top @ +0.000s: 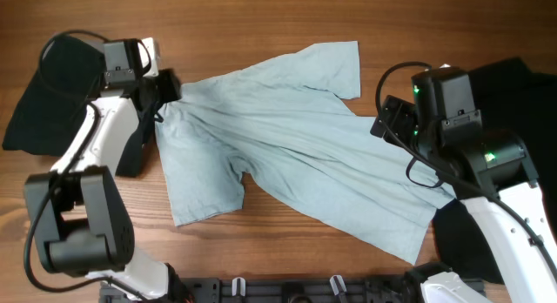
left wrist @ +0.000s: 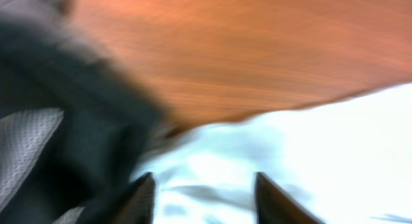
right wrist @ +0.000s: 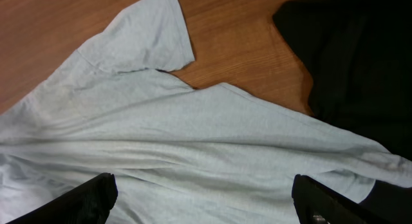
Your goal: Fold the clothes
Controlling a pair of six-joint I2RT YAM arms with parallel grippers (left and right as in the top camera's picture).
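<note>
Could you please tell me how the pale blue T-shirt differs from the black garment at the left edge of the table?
The T-shirt is pale aqua; the black garment is dark, with grey mesh lining. The T-shirt lies spread out mid-table, both sleeves showing; the black garment sits bunched at the left edge. Both rest unfolded on the wooden table.

Overhead view. T-shirt (top: 296, 146) spread on the table (top: 261, 16), running from upper left of the frame to lower right; one sleeve (top: 335, 63) at upper centre, the other sleeve (top: 204, 194) at lower left; lined garment (top: 61, 85) at far left, just beside the shirt; second garment (top: 522, 94) along the right edge, touching the hem; left gripper (top: 167, 87) at the shirt's upper-left edge; right gripper (top: 390, 122) over its right edge.
</note>
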